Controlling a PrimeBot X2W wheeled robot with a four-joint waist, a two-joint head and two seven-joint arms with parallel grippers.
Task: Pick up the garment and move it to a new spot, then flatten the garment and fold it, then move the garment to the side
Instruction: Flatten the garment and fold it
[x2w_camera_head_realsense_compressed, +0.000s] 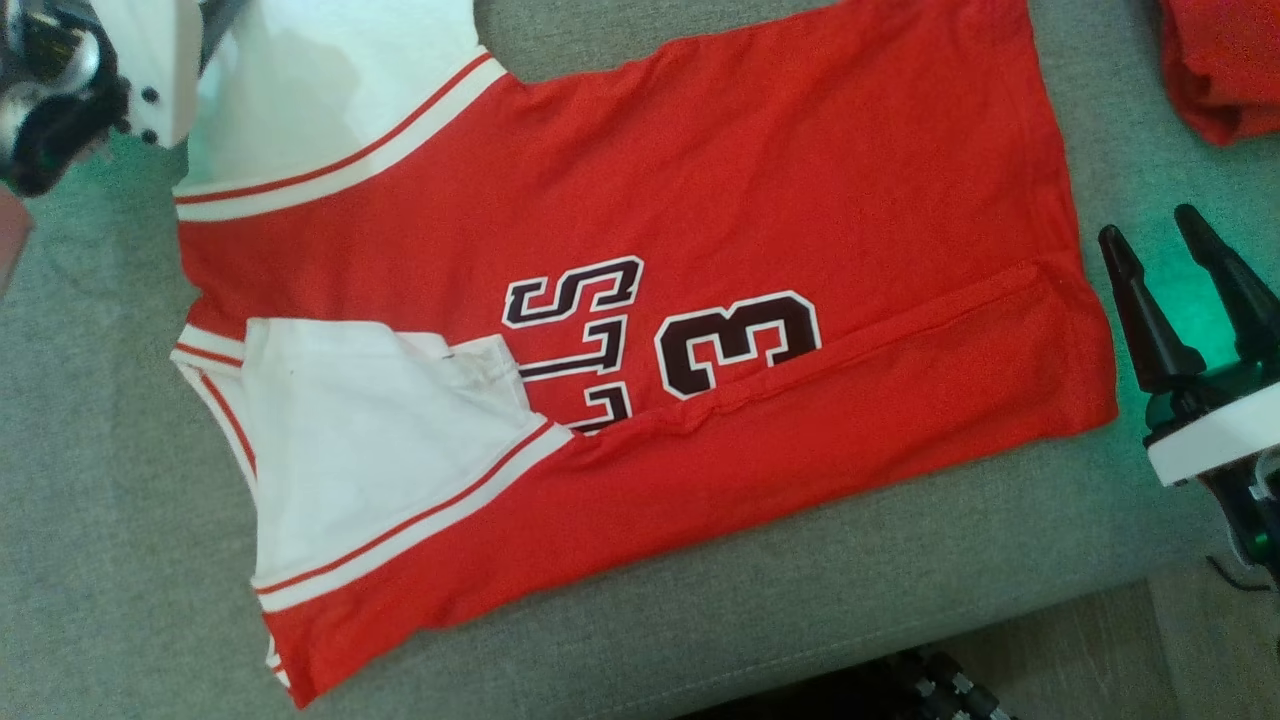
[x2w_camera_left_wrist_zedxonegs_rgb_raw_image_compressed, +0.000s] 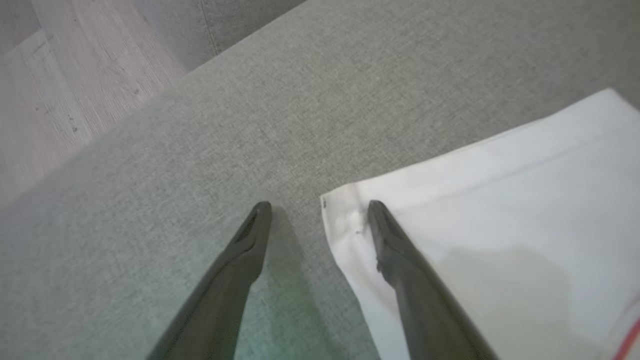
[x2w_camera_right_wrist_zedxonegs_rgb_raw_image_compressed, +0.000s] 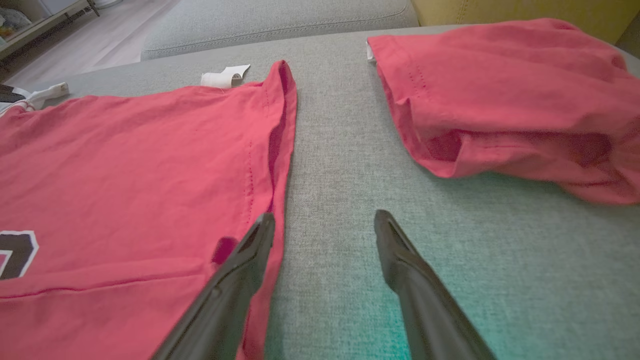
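The garment (x2w_camera_head_realsense_compressed: 700, 180) is a red jersey with white sleeves and dark lettering, spread on the grey cushion (x2w_camera_head_realsense_compressed: 100, 450) with its near long edge folded over. My left gripper (x2w_camera_left_wrist_zedxonegs_rgb_raw_image_compressed: 320, 207) stands open at the corner of a white sleeve (x2w_camera_left_wrist_zedxonegs_rgb_raw_image_compressed: 500, 210): one finger lies over the sleeve, the other over bare cushion. My left wrist (x2w_camera_head_realsense_compressed: 60, 90) shows at the top left of the head view. My right gripper (x2w_camera_head_realsense_compressed: 1150, 225) is open just right of the garment's hem. In the right wrist view the right gripper (x2w_camera_right_wrist_zedxonegs_rgb_raw_image_compressed: 325, 216) has one finger over the hem of the garment (x2w_camera_right_wrist_zedxonegs_rgb_raw_image_compressed: 125, 165). Neither holds anything.
A second red garment (x2w_camera_head_realsense_compressed: 1220, 60) lies bunched at the far right of the cushion, and it is close ahead as the bunched red garment (x2w_camera_right_wrist_zedxonegs_rgb_raw_image_compressed: 500, 100) in the right wrist view. The cushion's front edge drops to floor (x2w_camera_head_realsense_compressed: 1100, 640). Wooden floor (x2w_camera_left_wrist_zedxonegs_rgb_raw_image_compressed: 60, 90) lies beyond the left side.
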